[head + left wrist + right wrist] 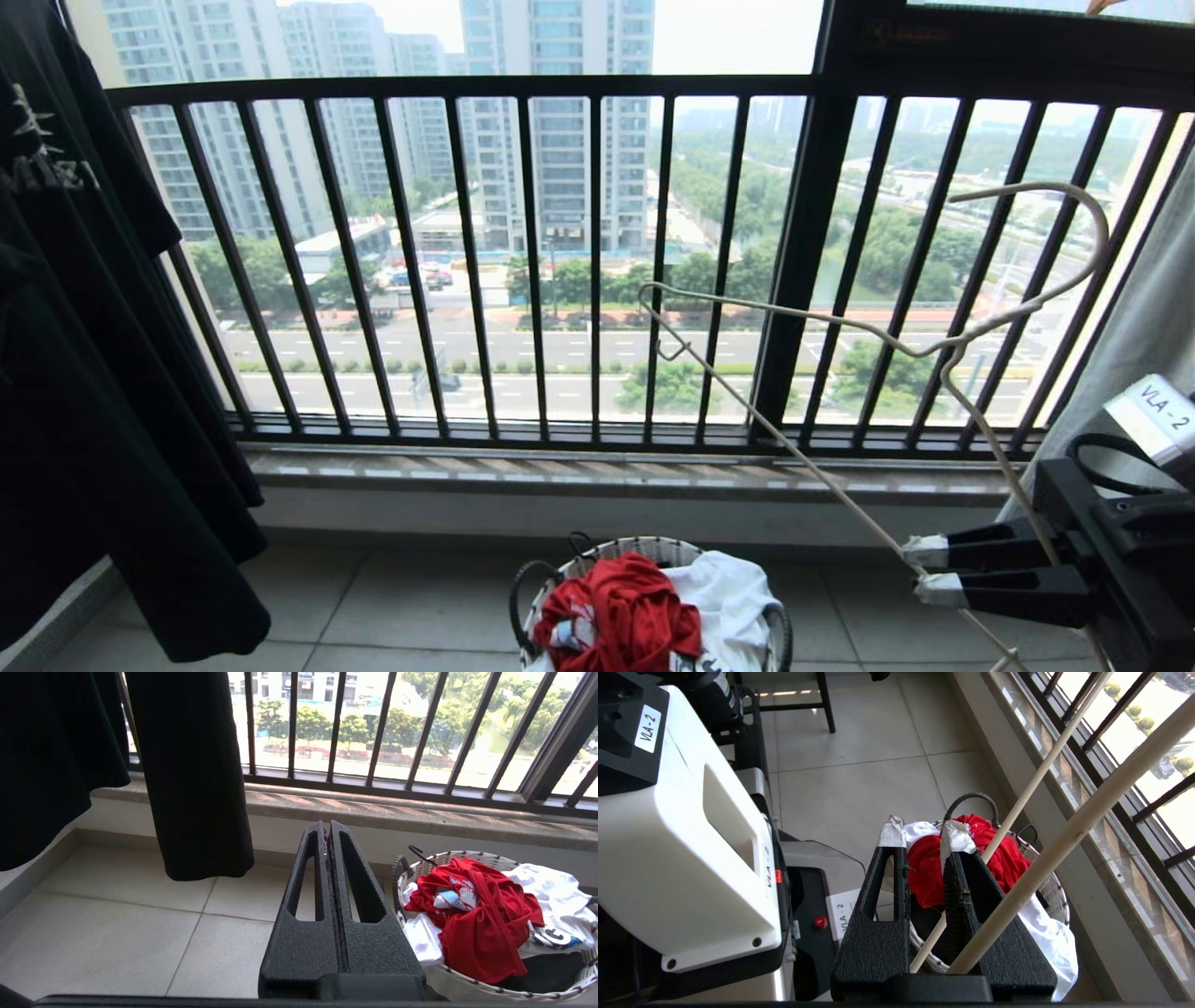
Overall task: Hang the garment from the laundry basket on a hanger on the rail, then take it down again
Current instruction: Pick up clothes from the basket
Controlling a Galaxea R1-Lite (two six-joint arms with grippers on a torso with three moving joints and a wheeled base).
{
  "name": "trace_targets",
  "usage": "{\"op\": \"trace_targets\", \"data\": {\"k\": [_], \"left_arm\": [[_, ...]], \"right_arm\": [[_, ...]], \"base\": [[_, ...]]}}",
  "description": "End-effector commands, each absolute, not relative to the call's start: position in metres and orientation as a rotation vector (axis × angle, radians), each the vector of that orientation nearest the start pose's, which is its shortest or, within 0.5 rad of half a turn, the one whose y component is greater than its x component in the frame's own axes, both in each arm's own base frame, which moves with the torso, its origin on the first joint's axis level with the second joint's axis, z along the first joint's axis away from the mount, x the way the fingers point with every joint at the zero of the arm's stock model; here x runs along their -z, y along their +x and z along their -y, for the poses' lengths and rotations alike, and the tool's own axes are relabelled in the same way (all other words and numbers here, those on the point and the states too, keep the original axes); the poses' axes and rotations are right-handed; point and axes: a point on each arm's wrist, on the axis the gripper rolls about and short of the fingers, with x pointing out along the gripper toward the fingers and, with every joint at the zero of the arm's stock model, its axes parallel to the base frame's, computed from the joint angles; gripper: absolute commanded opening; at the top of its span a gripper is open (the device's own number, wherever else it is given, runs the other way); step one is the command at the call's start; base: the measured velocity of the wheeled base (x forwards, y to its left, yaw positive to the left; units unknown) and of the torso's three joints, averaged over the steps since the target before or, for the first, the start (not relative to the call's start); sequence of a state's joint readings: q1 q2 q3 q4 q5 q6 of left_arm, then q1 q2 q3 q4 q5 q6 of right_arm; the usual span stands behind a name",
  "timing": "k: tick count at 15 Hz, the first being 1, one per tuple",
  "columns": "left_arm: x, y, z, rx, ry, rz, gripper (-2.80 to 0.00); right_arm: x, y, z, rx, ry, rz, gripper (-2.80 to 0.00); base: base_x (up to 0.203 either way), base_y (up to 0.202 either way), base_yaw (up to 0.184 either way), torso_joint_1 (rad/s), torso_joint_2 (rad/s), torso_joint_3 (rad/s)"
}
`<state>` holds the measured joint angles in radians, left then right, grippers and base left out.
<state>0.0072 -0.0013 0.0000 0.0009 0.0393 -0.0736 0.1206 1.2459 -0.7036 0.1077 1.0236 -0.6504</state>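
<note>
Overhead, your head camera shows the right gripper (920, 571) at the right edge, its taped black fingers (934, 590) pointing left and standing slightly apart, with the thin white wire hanger (896, 345) passing between them; you cannot tell whether they pinch it. Its hook rises above the gripper before the dark barred window railing (597, 89). Below and to the left of the fingertips sits the small round white wire-mesh laundry basket (553, 583) on the tiled floor; the crumpled red T-shirt (621, 607) lies on top, touching a white garment (733, 593) beside it. A black T-shirt (84, 327) hangs far left.

From your left wrist, the left gripper (327, 828) shows its two black fingers pressed together on nothing; the basket (467, 989) stands just beside it, the red shirt (486, 924) inside.

From your right wrist, two hanger wires (1064, 830) cross the gripper (924, 837): one runs through the gap between the fingers, one over the outer finger. The basket (1057, 896) and red shirt (924, 868) lie directly beyond the fingertips.
</note>
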Motion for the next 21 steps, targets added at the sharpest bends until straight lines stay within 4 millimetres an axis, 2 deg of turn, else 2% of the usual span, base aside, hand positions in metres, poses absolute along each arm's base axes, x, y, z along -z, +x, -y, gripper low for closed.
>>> {"op": "trace_targets", "data": {"k": [1, 6, 21], "left_arm": [[-0.0755, -0.0228, -0.0007, -0.048, -0.075, 0.002, -2.8], [-0.0755, -0.0228, -0.0007, -0.049, -0.075, 0.002, -2.8], [-0.0755, -0.0228, -0.0009, -0.054, -0.08, 0.002, -2.8]], "right_arm": [[-0.2064, 0.1589, -0.0373, -1.235, -0.27, -0.213, -2.8], [-0.2092, 0.1546, -0.0363, -1.228, -0.28, -0.196, -2.8], [-0.2119, 0.1586, -0.0344, -1.143, -0.333, -0.203, -2.8]], "base": [[0.0, 0.0, 0.0, -0.002, 0.0, -0.041], [0.0, 0.0, 0.0, 0.0, 0.0, -0.162], [0.0, 0.0, 0.0, 0.004, 0.0, -0.199]]}}
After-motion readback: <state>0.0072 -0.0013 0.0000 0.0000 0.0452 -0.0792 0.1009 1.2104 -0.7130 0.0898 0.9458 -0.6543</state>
